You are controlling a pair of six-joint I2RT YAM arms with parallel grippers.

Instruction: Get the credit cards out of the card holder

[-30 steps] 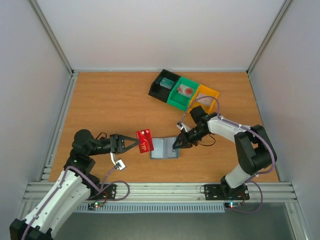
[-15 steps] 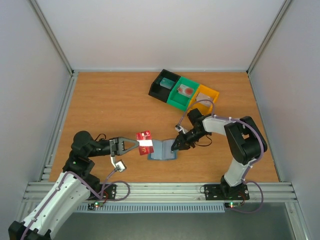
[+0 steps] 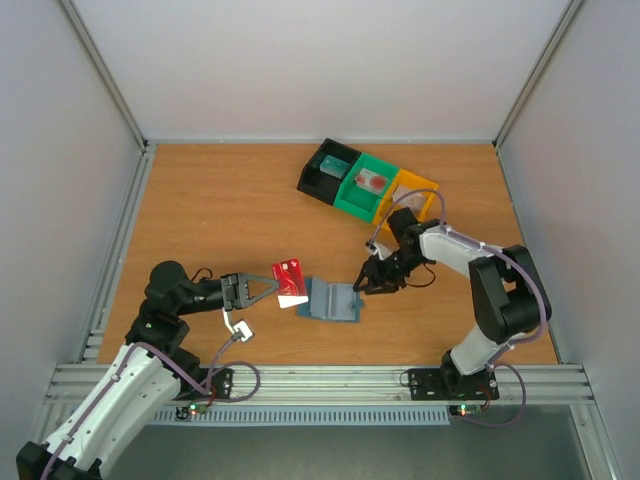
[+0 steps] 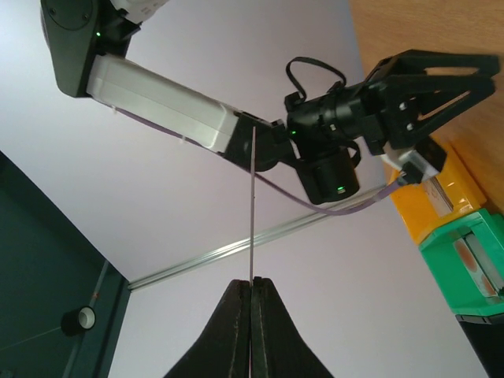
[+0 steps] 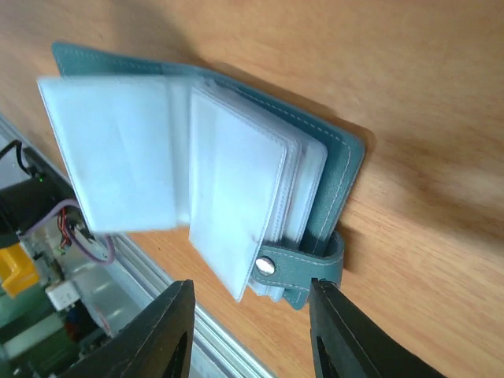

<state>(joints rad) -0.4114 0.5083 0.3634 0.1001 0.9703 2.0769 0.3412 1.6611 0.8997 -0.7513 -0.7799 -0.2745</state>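
Top view: wood-grain tabletop (image 3: 220,220), plain pale walls (image 3: 300,70) on three sides, aluminium rails (image 3: 320,385) along the near edge. Black/green/orange bins (image 3: 368,185) sit near the far edge, right of centre. The card holder (image 3: 333,300) lies open near the middle of the near edge. The left gripper (image 3: 270,290) is clenched on a dark red credit card (image 3: 290,283), held at the holder's left edge and overlapping it in this view. The card has white print, too small to read. The right gripper (image 3: 368,284) is at the holder's right edge. Left wrist view: the card is edge-on, a thin line rising from the pinched fingertips (image 4: 236,315), with the right arm (image 4: 165,98), pale wall and the green and orange bins behind it. Right wrist view: the holder is teal-blue and stitched, with frosted clear sleeves (image 5: 236,197) fanned out and a tab (image 5: 315,264) with a metal snap stud at one end. The right gripper's fingers are spread, grasping nothing, with the tab end between them. Can't tell if they touch it.
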